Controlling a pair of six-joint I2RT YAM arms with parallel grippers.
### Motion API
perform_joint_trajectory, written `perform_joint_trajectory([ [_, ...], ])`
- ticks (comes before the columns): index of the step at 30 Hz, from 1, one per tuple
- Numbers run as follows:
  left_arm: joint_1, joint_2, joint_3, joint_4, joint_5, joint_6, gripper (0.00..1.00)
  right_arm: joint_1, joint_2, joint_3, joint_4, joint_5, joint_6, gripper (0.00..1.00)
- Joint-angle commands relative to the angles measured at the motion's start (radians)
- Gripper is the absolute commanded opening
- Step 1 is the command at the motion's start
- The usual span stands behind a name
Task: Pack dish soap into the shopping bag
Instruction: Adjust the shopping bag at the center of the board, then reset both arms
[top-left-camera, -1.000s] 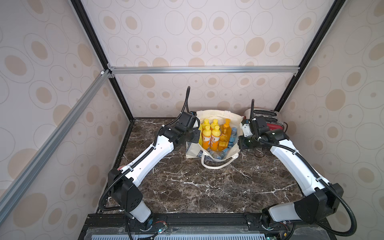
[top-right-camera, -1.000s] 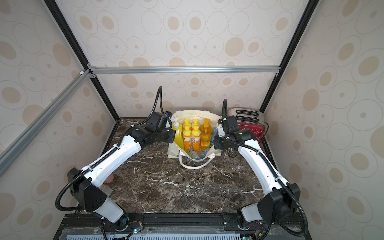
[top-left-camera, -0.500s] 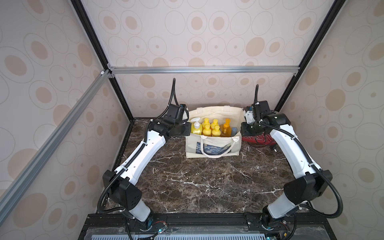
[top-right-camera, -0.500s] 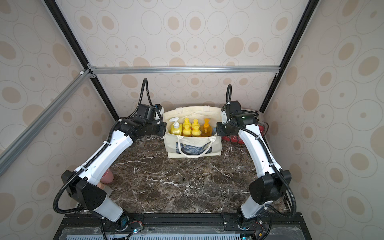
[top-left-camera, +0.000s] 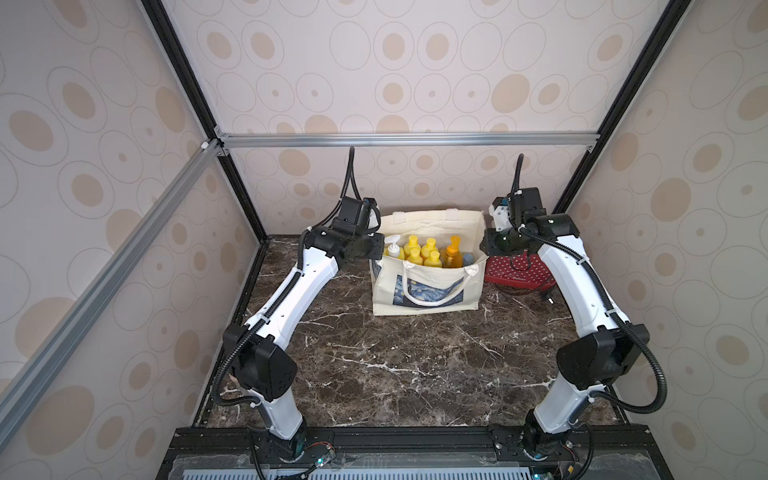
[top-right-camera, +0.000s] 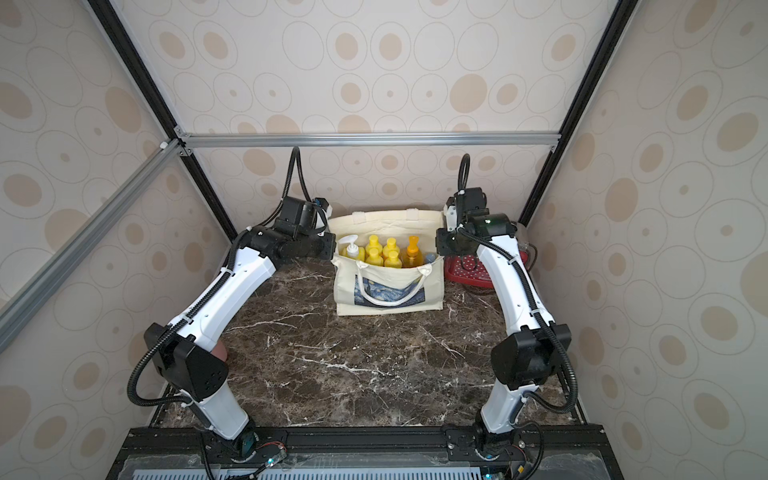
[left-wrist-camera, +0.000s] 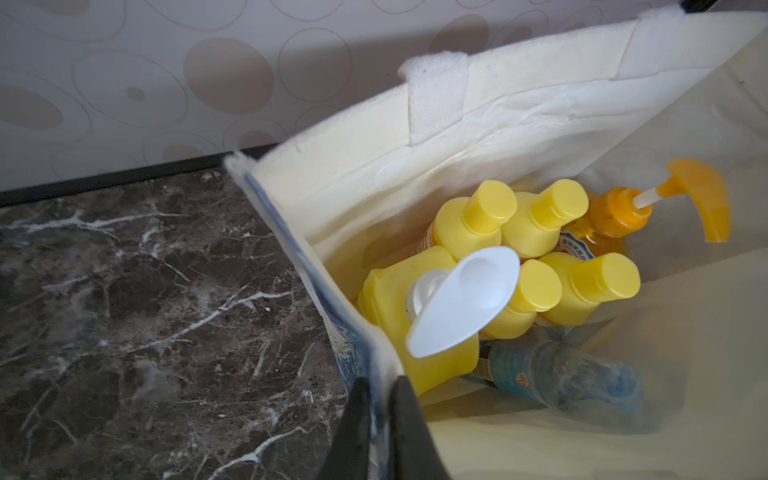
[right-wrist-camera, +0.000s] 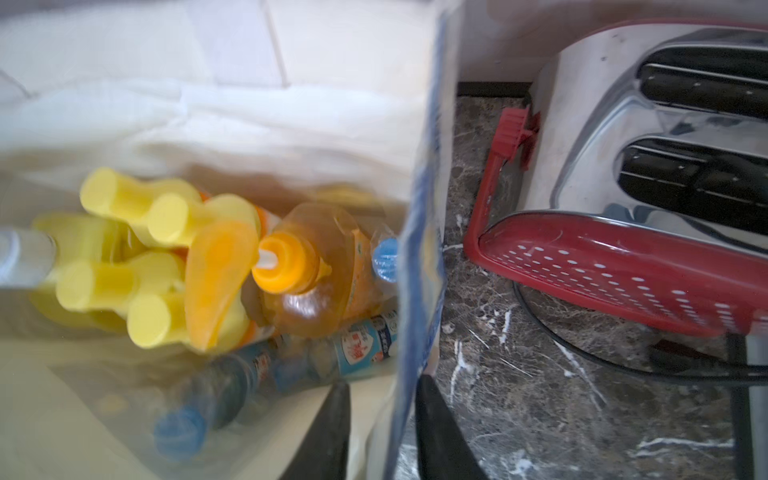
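Observation:
The shopping bag (top-left-camera: 424, 291) (top-right-camera: 386, 291) stands upright at the back of the table in both top views. Inside it stands the dish soap: a big yellow bottle with a white pump (left-wrist-camera: 436, 307), several small yellow-capped bottles (left-wrist-camera: 540, 224) and an amber bottle with an orange pump (right-wrist-camera: 316, 286). My left gripper (left-wrist-camera: 380, 384) (top-left-camera: 376, 253) is at the bag's left end, its jaws close together with the bag's edge pinched between them. At the bag's right end, my right gripper (right-wrist-camera: 382, 384) (top-left-camera: 485, 249) straddles the wall with its jaws apart.
A red white-dotted toaster (top-left-camera: 515, 270) (right-wrist-camera: 623, 266) stands right beside the bag's right end, its cord on the table. Clear blue-capped water bottles (left-wrist-camera: 557, 370) (right-wrist-camera: 361, 345) lie on the bag's bottom. The back wall is close behind the bag.
A second ago the bag's walls were slumped around the bottles. Both arms drew its ends up and back, and it now stands tall. The right jaws have parted.

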Motion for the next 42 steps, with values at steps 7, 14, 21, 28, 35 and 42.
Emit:
perform_joint_trajectory([
  [7, 0.018, -0.25, -0.133, 0.175, -0.26, 0.039, 0.99, -0.014, -0.272, -0.091, 0.162, 0.042, -0.018, 0.76],
  [14, 0.076, -0.495, -0.592, 0.467, -0.559, 0.026, 0.99, -0.068, -0.512, -0.597, 0.497, 0.228, 0.009, 0.91],
  [21, 0.198, -0.547, -0.987, 0.77, -0.752, 0.085, 0.99, -0.161, -0.593, -1.022, 0.837, 0.29, 0.028, 1.0],
  [28, 0.269, -0.388, -1.245, 1.185, -0.752, 0.186, 0.99, -0.173, -0.493, -1.363, 1.351, 0.306, -0.108, 1.0],
  [35, 0.364, -0.393, -1.371, 1.347, -0.573, 0.199, 0.99, -0.23, -0.423, -1.435, 1.484, 0.162, -0.099, 1.0],
  [42, 0.405, -0.281, -1.58, 1.785, -0.367, 0.224, 0.99, -0.251, -0.476, -1.589, 1.602, 0.066, -0.049, 1.0],
])
